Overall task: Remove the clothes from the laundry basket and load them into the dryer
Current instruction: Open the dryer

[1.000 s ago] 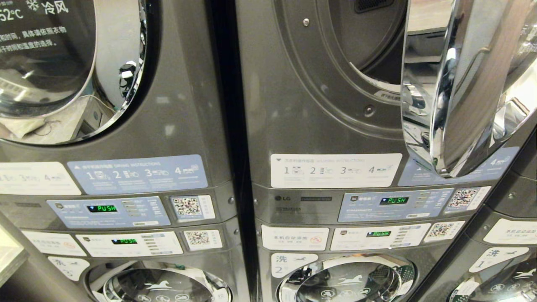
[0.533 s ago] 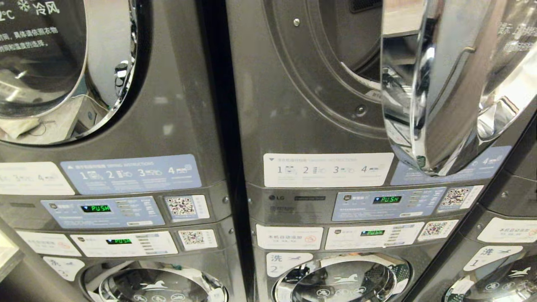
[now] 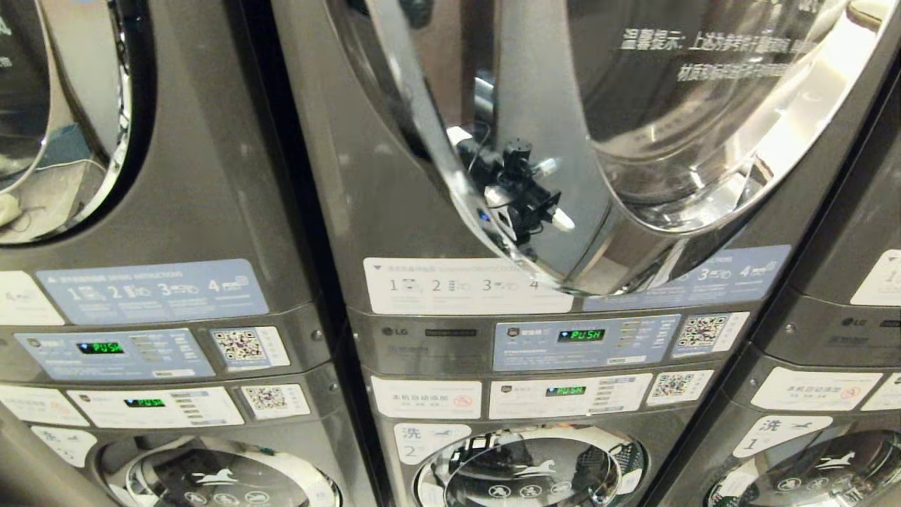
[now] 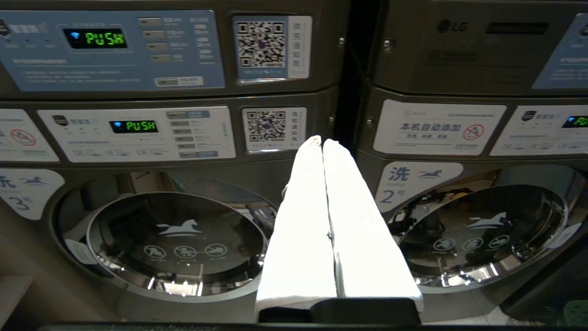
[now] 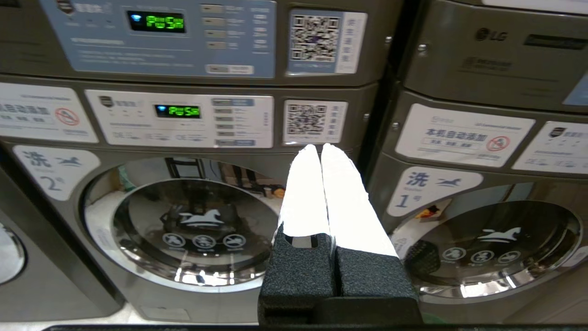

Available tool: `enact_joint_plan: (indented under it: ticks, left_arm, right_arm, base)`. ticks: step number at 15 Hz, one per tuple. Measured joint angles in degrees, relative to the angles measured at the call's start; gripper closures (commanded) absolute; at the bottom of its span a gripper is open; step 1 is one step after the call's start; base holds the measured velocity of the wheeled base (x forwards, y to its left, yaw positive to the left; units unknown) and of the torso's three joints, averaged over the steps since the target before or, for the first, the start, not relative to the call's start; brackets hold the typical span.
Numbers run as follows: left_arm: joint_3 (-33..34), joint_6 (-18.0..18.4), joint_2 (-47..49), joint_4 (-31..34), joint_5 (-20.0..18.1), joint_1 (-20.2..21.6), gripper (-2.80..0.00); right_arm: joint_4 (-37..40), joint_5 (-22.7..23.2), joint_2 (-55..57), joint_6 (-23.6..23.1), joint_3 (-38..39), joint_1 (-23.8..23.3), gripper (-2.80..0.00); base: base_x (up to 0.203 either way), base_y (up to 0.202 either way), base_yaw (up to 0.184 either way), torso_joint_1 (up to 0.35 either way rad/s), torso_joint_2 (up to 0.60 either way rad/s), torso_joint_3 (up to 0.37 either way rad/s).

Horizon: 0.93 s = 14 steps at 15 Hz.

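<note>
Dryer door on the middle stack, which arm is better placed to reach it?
Right, marginally. The dryer door sits right of centre in the head view. Both the right gripper and left gripper are shut, empty and low, facing the washers.

You can read "LG" (image 3: 394, 332) on the middle machine's control band, and green "PUSH" on its upper display (image 3: 581, 335) and lower display (image 3: 565, 390). The instruction sticker (image 3: 464, 286) above runs 1 to 4. The washer label (image 3: 430, 441) below shows "洗 2", its neighbours "洗 1" (image 5: 429, 190) and "3" (image 4: 23, 197). QR codes (image 3: 700, 331) sit beside the panels.
</note>
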Motion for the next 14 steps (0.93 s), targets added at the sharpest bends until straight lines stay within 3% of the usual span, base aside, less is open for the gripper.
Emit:
enact_joint_plan:
  ticks: [14]
  left_arm:
    - [0.0,-0.1,0.0,0.0,0.0,0.0,0.0]
  right_arm:
    - [0.0,-0.2,0.0,1.8,-0.1,0.0,0.0]
  base:
    - [0.0,-0.195,0.002,0.003,0.0,0.001]
